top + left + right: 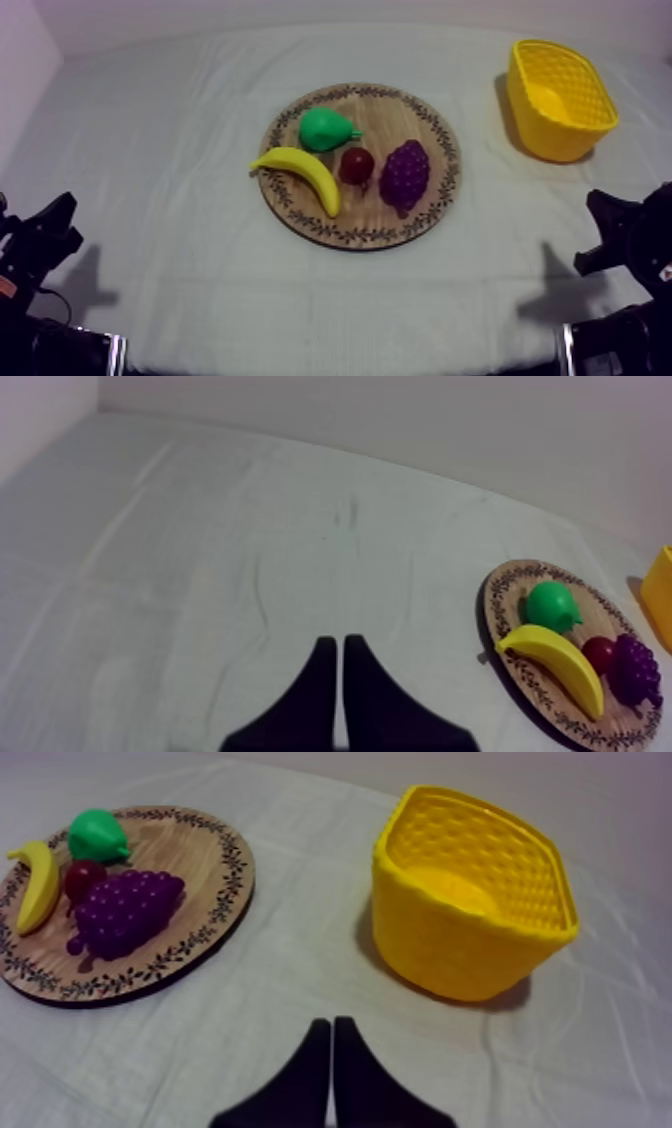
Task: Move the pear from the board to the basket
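The pear (326, 129) lies on the wooden board (380, 226), well apart from the yellow basket (560, 140), since no grasp is made yet: left fingers (320, 681) and right fingers (312, 1062) are pressed together, empty

Soft, dim-ish light w/ purple cast; yellow basket (560, 140) throws faint shadow toward wooden board (390, 110).

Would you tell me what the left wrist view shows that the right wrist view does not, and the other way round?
The left wrist view adds my left gripper, shut, above a wide stretch of cloth. The right wrist view adds my right gripper, also shut, and the whole yellow basket with its inside. Both share the wooden board carrying the pear, banana, small red fruit and grapes; the left wrist view catches just an edge of the basket past the board.
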